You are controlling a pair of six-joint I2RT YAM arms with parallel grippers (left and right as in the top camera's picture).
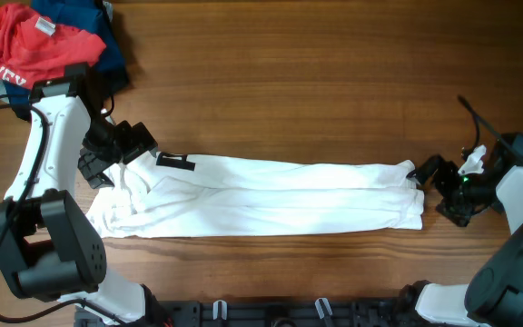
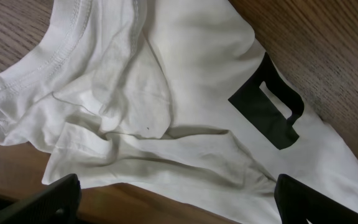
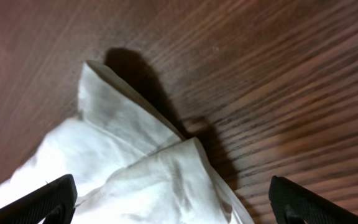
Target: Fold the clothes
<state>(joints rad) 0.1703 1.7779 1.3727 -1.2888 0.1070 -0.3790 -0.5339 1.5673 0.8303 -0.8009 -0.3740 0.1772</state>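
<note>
The wooden table point(image 1: 334, 73) carries the white shirt point(image 1: 271, 195), already folded lengthwise into a long band that runs from one gripper to the other. The crosswise folds look left to do. The left gripper point(image 1: 127, 145) hangs spread over the collar point(image 2: 48, 53). The right gripper point(image 1: 428, 173), also spread, faces what is probably the hem corner point(image 3: 135, 155). The dark label point(image 2: 269, 106) lies just ahead of the left fingers point(image 2: 48, 199).
</note>
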